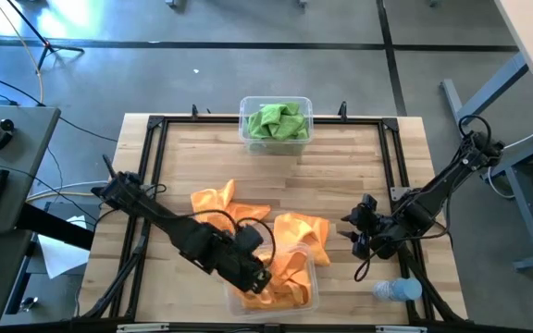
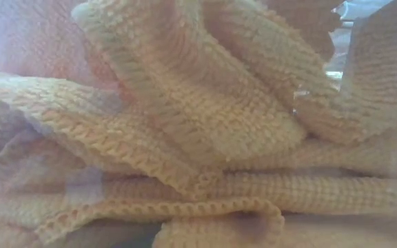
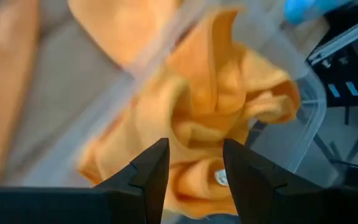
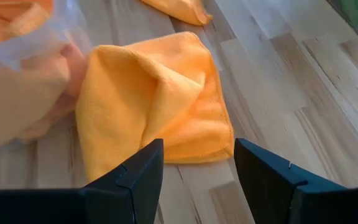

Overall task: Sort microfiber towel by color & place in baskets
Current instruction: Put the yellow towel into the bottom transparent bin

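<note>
Presently the left gripper [image 1: 259, 275] hangs partly open, empty, over the near basket [image 1: 303, 301] of orange towels [image 3: 229, 118]; withdrawing could snag cloth and drag it out. Right gripper [image 1: 357, 233], jaws partly apart and empty, faces a loose orange towel [image 4: 157, 102] on the table [image 1: 340, 176]; a shallow pinch may slip

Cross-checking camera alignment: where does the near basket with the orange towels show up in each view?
High view: near basket at the bottom centre, under the left gripper.
Low view: its walls cannot be made out; orange towels fill the frame.
Left wrist view: clear rim at right.
Right wrist view: clear wall, upper left.
Shared landmark: the orange towels.
</note>
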